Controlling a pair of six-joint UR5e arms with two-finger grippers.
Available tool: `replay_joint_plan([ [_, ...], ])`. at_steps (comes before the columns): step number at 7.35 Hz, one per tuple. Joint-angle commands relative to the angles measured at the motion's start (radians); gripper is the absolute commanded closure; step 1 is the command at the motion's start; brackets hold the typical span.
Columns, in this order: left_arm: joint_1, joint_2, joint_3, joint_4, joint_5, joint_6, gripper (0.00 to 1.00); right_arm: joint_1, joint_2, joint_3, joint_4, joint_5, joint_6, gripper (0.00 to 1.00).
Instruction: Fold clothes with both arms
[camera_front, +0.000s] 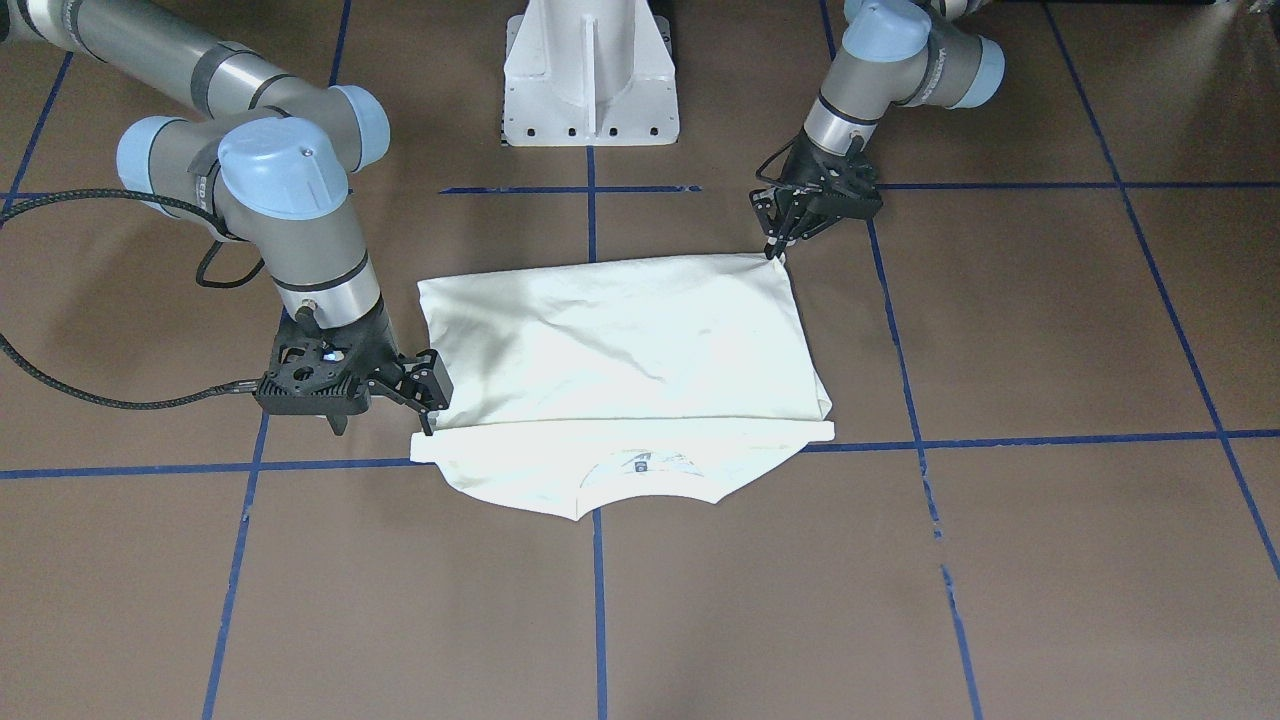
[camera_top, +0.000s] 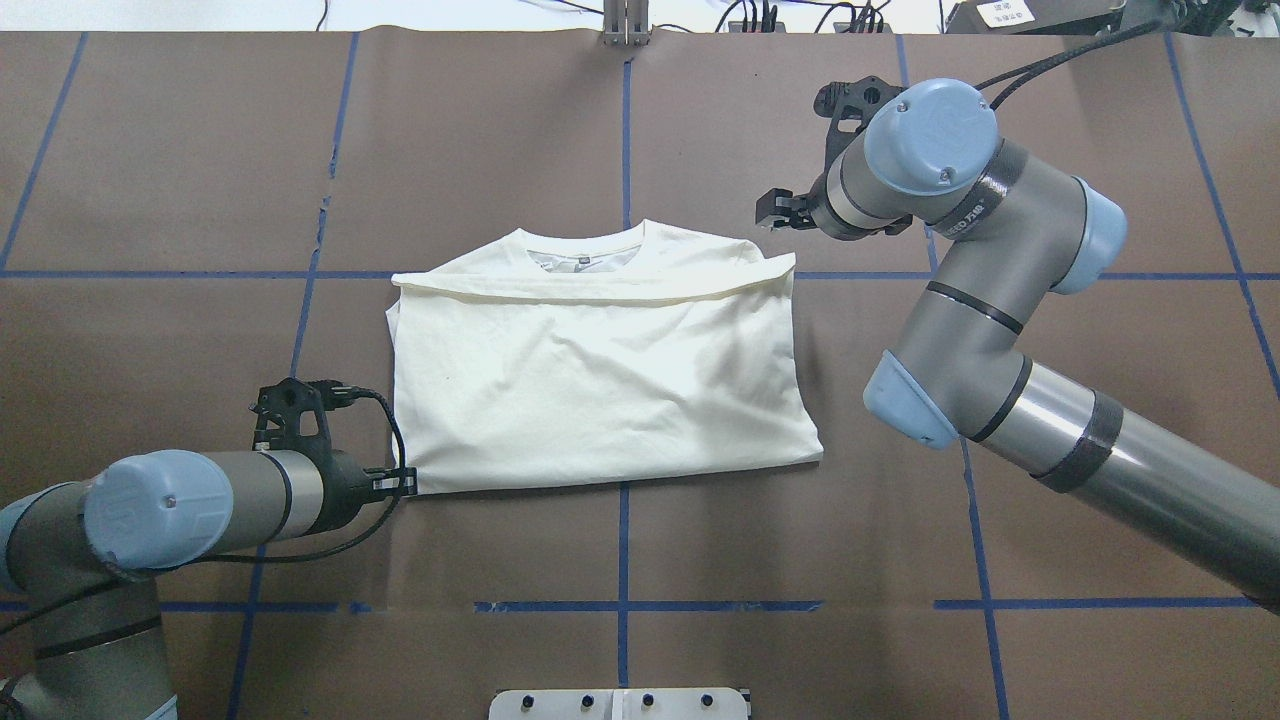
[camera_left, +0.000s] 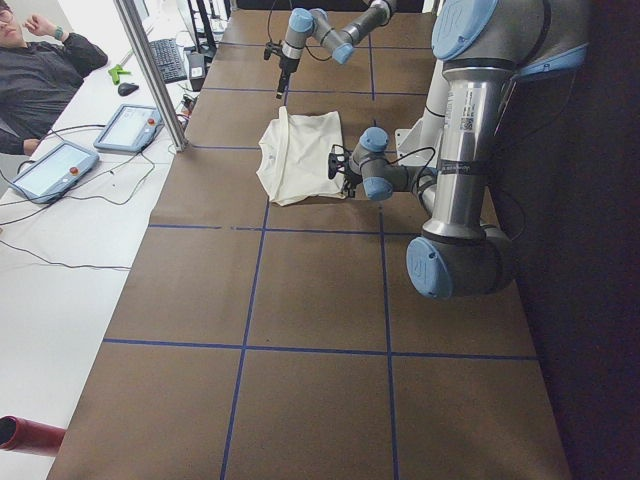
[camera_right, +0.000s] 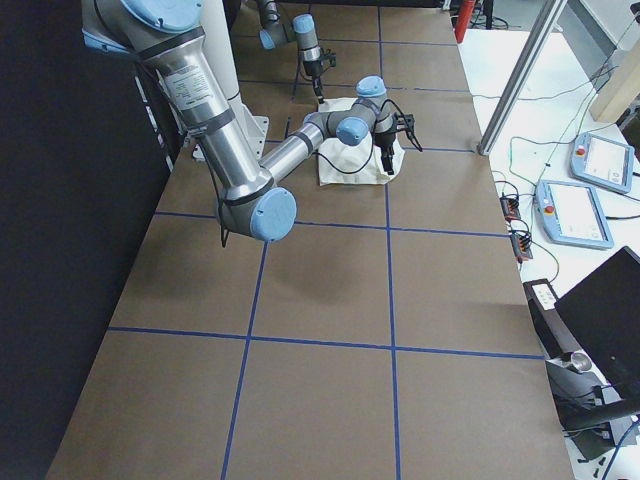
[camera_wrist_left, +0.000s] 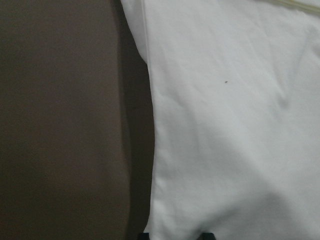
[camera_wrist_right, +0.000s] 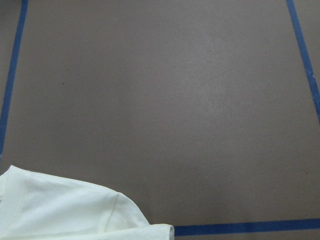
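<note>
- Overhead exterior view: cream T-shirt (camera_top: 600, 380) lies flat on the table (camera_top: 1000, 120), straight out from the white pedestal base (camera_top: 620, 703) and apart from it.
- Progress, my read: hem half is folded up to just short of the collar (camera_top: 585, 255). Only parts of the sleeves show. Sideways folds probably left.
- Collar points away from the base; long axis runs across it, left-right.
- Left gripper (camera_top: 403, 483): narrow, apparently pinching the base-side left corner.
- Right gripper (camera_top: 778, 210): spread, empty, just beyond the far right corner.
</note>
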Motion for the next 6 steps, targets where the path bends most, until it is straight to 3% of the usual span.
replay_joint_plan([
  [1, -0.034, 0.022, 0.001, 0.007, 0.0, 0.092, 1.0, 0.0, -0.002, 0.001, 0.0, -0.001, 0.007, 0.0],
  [2, -0.101, 0.022, 0.015, 0.01, 0.0, 0.17, 1.0, 0.0, -0.002, 0.001, 0.0, -0.003, 0.009, 0.0],
  [4, -0.281, -0.035, 0.143, 0.011, -0.008, 0.36, 1.0, 0.0, -0.005, 0.001, 0.0, -0.004, 0.009, 0.0],
  [5, -0.364, -0.15, 0.256, 0.013, -0.009, 0.429, 1.0, 0.0, -0.006, 0.001, 0.0, -0.004, 0.01, 0.0],
  [6, -0.418, -0.325, 0.469, 0.008, -0.009, 0.44, 1.0, 0.0, -0.006, 0.001, 0.0, -0.006, 0.01, 0.0],
])
